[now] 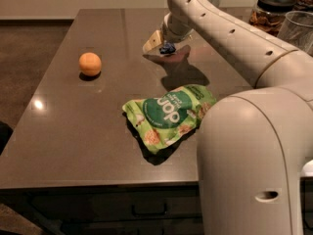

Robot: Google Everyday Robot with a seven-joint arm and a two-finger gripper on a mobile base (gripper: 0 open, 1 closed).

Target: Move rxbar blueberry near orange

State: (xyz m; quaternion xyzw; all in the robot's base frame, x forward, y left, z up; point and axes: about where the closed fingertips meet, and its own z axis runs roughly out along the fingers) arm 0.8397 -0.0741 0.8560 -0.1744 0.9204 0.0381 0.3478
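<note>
The orange (90,63) sits on the left part of the dark table (73,131). My gripper (159,43) hangs over the far middle of the table, to the right of the orange and well apart from it. It is open at the rxbar blueberry (167,48), a small dark-blue bit showing at the fingers, lying on the tabletop. Most of the bar is hidden by the gripper.
A large crinkled green chip bag (168,114) lies in the middle of the table, nearer than the gripper. Glass jars (274,11) and a clear cup (299,31) stand at the far right. My arm and base fill the right side.
</note>
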